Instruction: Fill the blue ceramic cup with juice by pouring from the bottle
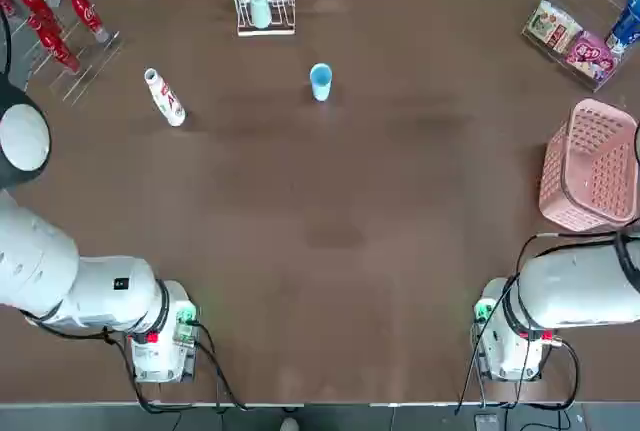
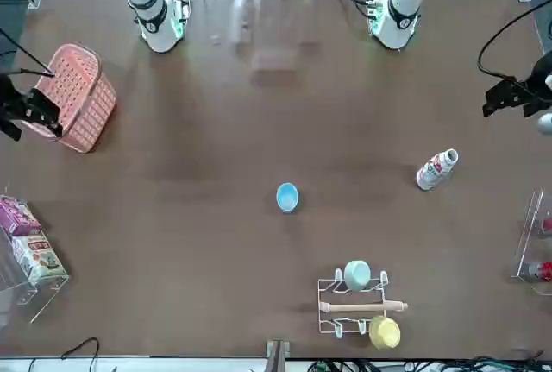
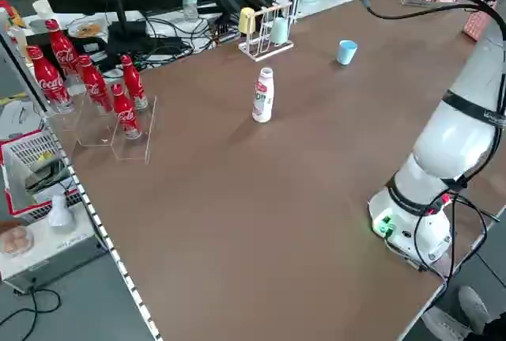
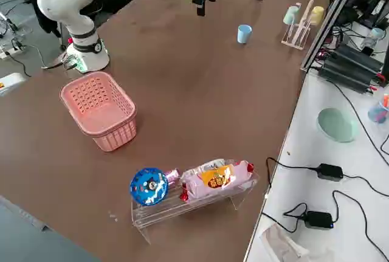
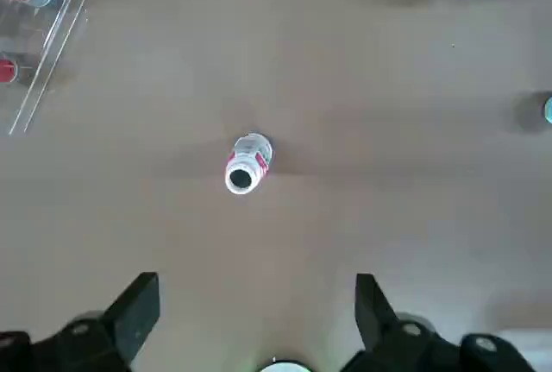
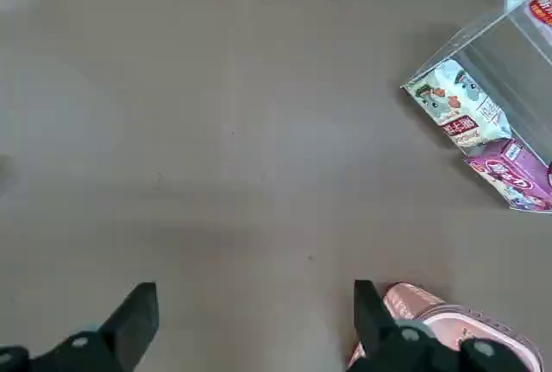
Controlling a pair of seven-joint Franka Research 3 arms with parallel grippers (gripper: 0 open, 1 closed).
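Note:
The blue ceramic cup (image 1: 320, 81) stands upright at the far middle of the table, also seen as the cup (image 2: 287, 197). The bottle (image 1: 165, 97), slim and white with a red label, stands upright to the cup's left, well apart from it. My left gripper (image 5: 254, 312) hangs high over the table, open and empty, with the bottle (image 5: 246, 163) ahead of its fingers. In the front view the left gripper (image 2: 511, 96) sits at the table's right edge. My right gripper (image 6: 254, 316) is open and empty above the table beside the pink basket, far from both objects.
A wire rack (image 1: 262, 1) with a mint cup and a yellow cup stands behind the blue cup. Red cola bottles (image 1: 60, 11) fill the far left corner. A pink basket (image 1: 590, 166) and a clear snack stand (image 1: 575, 36) occupy the right side.

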